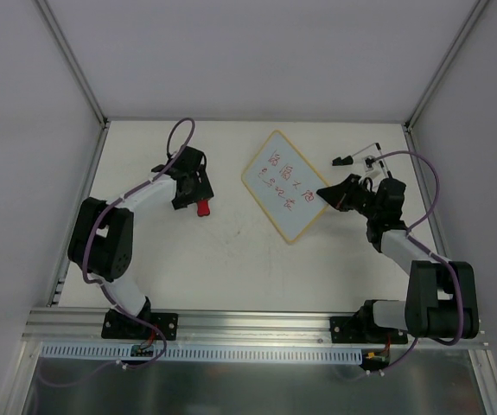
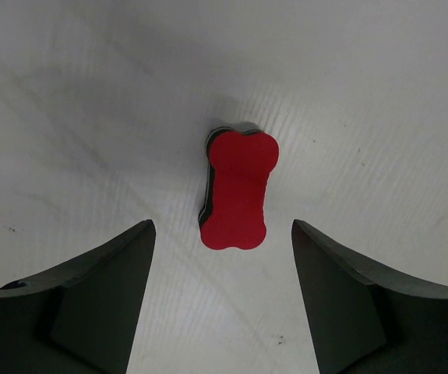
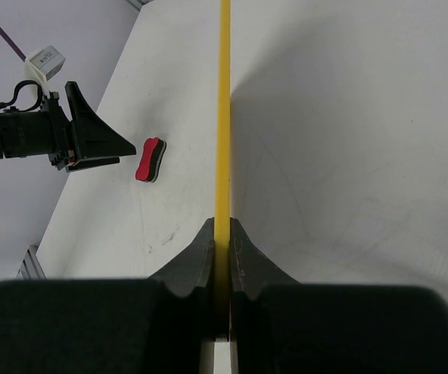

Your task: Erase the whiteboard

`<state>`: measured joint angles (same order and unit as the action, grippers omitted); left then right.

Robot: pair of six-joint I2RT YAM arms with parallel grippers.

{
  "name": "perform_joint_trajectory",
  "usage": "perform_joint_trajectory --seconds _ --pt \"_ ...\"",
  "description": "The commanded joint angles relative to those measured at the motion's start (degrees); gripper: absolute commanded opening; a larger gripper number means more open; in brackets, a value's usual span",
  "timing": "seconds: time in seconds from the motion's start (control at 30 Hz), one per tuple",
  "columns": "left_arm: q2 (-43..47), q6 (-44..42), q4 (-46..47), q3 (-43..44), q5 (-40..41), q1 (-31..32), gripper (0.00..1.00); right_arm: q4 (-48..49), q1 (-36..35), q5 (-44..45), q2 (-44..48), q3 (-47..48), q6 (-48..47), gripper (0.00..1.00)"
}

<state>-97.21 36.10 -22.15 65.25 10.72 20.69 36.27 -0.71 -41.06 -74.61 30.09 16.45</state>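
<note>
Left wrist view: the left gripper (image 2: 222, 227) stands open astride the red eraser (image 2: 238, 191), so closing on it comes next, while the right gripper (image 3: 222, 238) pinches the right edge of the whiteboard (image 1: 284, 184) lying centre-right, writing unerased.

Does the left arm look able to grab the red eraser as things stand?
Probably yes: the eraser lies on bare table just ahead of the open left gripper, nothing between them.
</note>
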Motion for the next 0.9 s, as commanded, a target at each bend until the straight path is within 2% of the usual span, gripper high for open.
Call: perform_joint_trajectory --seconds 0.0,0.27,0.4,0.6,0.87 --pt "-1.58 0.12 0.44 3.39 3.43 1.11 0.7 8.11 -0.34 -0.51 2.71 0.32 0.87 0.0" --pt "-5.53 -0.33 0.27 4.09 4.22 2.34 0.59 8.11 -0.43 -0.51 2.45 -0.03 0.95 0.0" --pt "-6.76 -0.41 0.27 4.18 3.96 2.52 0.59 8.11 -0.43 -0.6 2.45 -0.03 0.87 0.0" --pt "-7.91 -0.76 0.27 5.06 3.78 2.78 0.48 8.11 -0.34 -0.69 2.01 -0.11 0.87 0.0" --pt "-9.31 -0.68 0.27 5.23 2.55 3.31 0.28 8.11 -0.35 -0.69 1.92 -0.2 0.87 0.0"
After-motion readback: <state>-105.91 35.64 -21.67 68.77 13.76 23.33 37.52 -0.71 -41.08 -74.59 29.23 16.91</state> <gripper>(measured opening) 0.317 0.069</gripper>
